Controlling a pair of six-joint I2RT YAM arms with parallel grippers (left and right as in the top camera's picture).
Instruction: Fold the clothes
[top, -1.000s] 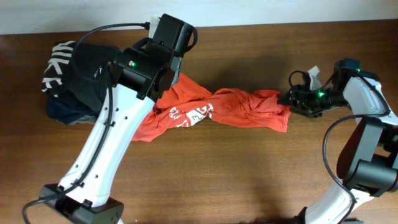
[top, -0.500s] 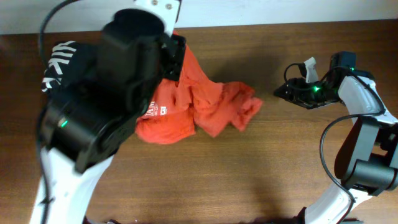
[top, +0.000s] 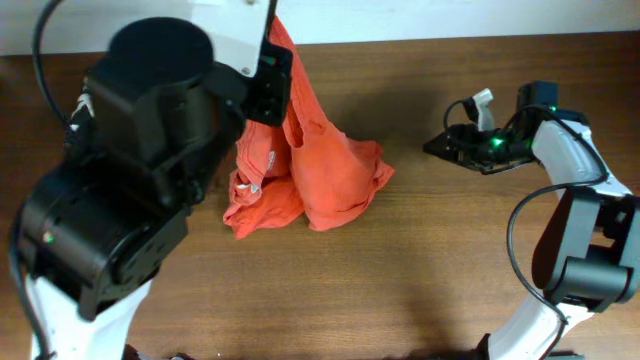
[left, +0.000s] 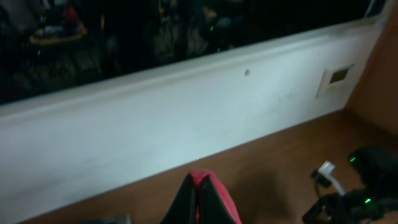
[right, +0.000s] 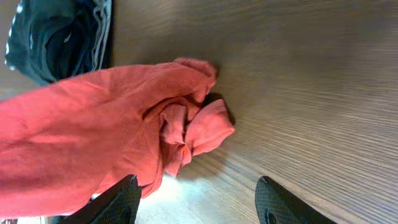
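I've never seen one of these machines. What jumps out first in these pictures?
The bright orange-red T-shirt against the dark wooden table: one end is pinched high by the left gripper, the rest bunched on the wood near the middle. The left arm looms huge at the left of the overhead view, while the right gripper sits open and empty off to the right.

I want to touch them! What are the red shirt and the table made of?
The shirt looks like soft, matte cloth, maybe cotton: it hangs and bunches in folds. The table looks like brown wood or wood-look laminate: streaky grain, slight sheen.
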